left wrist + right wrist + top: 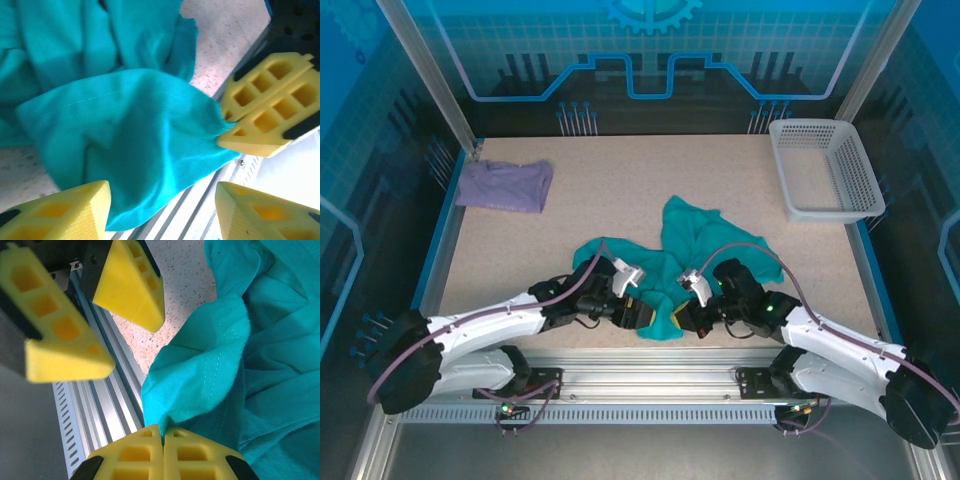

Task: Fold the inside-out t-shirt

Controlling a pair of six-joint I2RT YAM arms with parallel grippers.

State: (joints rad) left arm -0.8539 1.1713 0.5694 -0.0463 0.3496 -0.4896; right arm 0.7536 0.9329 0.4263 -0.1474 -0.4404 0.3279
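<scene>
I see 1 folded lavender shirt (505, 185) at 10 o'clock on the speckled table (620, 180), 1 white mesh basket (861, 170) at 2 o'clock, and an aluminium rail (640, 366) along 6 o'clock.

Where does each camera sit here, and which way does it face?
Top external: above and behind, looking down at the table; both arms, t-shirt, basket.
Left wrist: on the left arm, facing the t-shirt's fold; left pincer open at bottom.
Right wrist: on the right arm, facing the near rail; right pincer shut on the t-shirt.
Shared: both wrist views show the other pincer and the same fold.
</scene>
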